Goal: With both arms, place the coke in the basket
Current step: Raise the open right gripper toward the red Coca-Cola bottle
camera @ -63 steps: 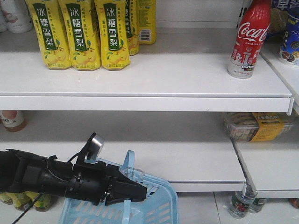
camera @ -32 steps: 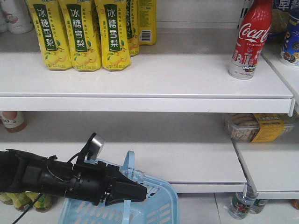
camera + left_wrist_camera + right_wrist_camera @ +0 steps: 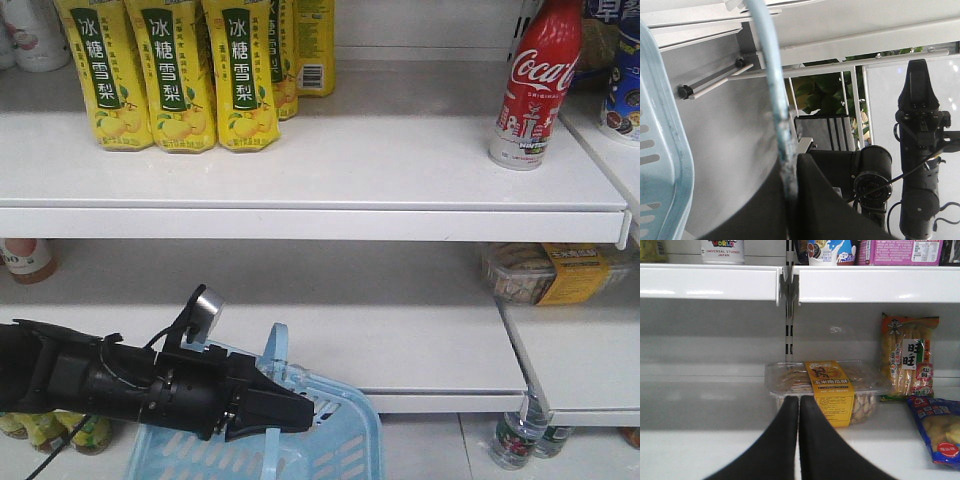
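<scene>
The coke (image 3: pixel 530 85) stands upright near the right end of the upper shelf, untouched. Its grey lower band (image 3: pixel 722 249) shows at the top left of the right wrist view. The light blue basket (image 3: pixel 340 445) hangs low at the bottom of the front view. My left gripper (image 3: pixel 290 410) is shut on its hoop handle (image 3: pixel 275 345). In the left wrist view the handle (image 3: pixel 774 85) runs down into the jaws of the left gripper (image 3: pixel 792 185). My right gripper (image 3: pixel 799 401) is shut and holds nothing. It points at the lower shelf, well below the coke.
Yellow pear-drink bottles (image 3: pixel 175 75) stand at the upper shelf's left. A clear snack box with a yellow label (image 3: pixel 827 387) lies just ahead of the right gripper, with snack bags (image 3: pixel 907 362) to its right. Bottles (image 3: pixel 520 435) stand on the floor below the shelves.
</scene>
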`<state>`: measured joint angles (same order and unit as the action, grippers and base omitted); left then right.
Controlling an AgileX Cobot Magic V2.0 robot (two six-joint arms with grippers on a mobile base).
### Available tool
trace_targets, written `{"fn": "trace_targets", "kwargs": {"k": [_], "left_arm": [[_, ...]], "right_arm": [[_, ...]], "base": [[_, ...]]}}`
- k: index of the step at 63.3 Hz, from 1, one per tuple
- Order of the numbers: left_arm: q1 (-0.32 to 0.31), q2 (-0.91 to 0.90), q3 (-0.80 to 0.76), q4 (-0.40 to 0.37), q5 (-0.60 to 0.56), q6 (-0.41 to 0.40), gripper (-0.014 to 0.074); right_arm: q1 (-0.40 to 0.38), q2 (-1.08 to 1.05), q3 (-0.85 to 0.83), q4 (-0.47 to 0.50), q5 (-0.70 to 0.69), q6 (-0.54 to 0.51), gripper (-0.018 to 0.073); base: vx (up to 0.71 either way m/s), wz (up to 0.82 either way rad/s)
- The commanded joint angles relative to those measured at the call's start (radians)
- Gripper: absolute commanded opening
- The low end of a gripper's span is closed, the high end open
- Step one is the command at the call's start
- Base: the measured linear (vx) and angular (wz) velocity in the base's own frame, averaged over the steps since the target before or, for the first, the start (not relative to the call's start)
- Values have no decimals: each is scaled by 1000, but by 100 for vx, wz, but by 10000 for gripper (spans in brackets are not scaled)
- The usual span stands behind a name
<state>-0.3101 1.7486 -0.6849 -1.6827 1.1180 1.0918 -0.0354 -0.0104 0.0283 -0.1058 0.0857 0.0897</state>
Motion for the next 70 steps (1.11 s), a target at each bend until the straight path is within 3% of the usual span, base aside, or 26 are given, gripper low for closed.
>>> {"fn": "trace_targets", "kwargs": {"k": [1,22,34,55,70], "left_arm": [[-3,-52,-19,-97,63,16,-6],[-3,-52,-19,-97,63,16,-6],[-3,-52,-19,-97,63,16,-6],[-3,-52,-19,-97,63,16,-6],[-3,-52,-19,-97,63,16,-6]], "right_arm": [[-3,-18,10,-11,-71,-8,-8],[-3,-18,10,-11,-72,-8,-8],[-3,-17,-1,-11,-153,-9,-8],[-3,147,-212,5,-13,-4,-8],[-3,332,-363,36,11,-2,-8]], "base": [[0,0],[0,0],[0,0],[0,0],[0,0]]}}
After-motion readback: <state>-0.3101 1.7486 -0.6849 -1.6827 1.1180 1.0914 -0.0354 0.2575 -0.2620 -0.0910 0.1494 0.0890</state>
